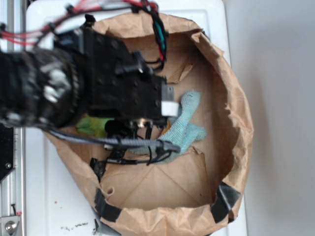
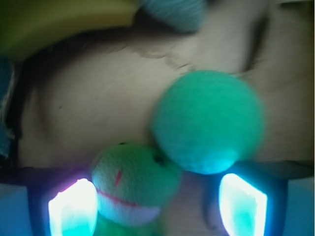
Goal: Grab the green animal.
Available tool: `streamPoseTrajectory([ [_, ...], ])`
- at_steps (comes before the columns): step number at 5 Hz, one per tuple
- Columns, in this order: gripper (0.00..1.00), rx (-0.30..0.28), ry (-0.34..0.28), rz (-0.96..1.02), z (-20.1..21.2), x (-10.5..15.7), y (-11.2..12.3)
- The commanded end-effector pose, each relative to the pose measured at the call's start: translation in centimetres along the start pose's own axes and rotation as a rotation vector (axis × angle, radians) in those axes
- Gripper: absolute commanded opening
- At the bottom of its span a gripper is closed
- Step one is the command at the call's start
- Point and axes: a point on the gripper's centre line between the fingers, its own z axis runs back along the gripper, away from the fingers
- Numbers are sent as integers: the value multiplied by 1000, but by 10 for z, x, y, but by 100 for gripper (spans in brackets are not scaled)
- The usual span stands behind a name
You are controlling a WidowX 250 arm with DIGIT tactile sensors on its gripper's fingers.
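The green animal [image 2: 132, 183], a fuzzy plush frog with a red line mouth over white, lies between my fingers in the wrist view, close against the left fingertip [image 2: 73, 209]. My gripper [image 2: 157, 206] is open, and a gap remains between the frog and the right finger. In the exterior view only a lime-green edge of the green animal [image 1: 91, 125] shows under the black arm, and the gripper [image 1: 140, 130] is down inside the paper bag.
A round teal-green ball [image 2: 209, 120] touches the frog's upper right. A light blue-green cloth [image 1: 187, 123] lies on the bag floor. A yellow object [image 2: 59, 22] sits at top left. Brown paper bag walls [image 1: 236, 103] ring everything.
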Motion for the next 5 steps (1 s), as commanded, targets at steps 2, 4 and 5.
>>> streamPoseTrajectory([
  [2,0,-74,38,107,-8,14,2],
  [4,0,-86,43,141,8,14,18],
  [5,0,-117,-6,164,40,13,30],
])
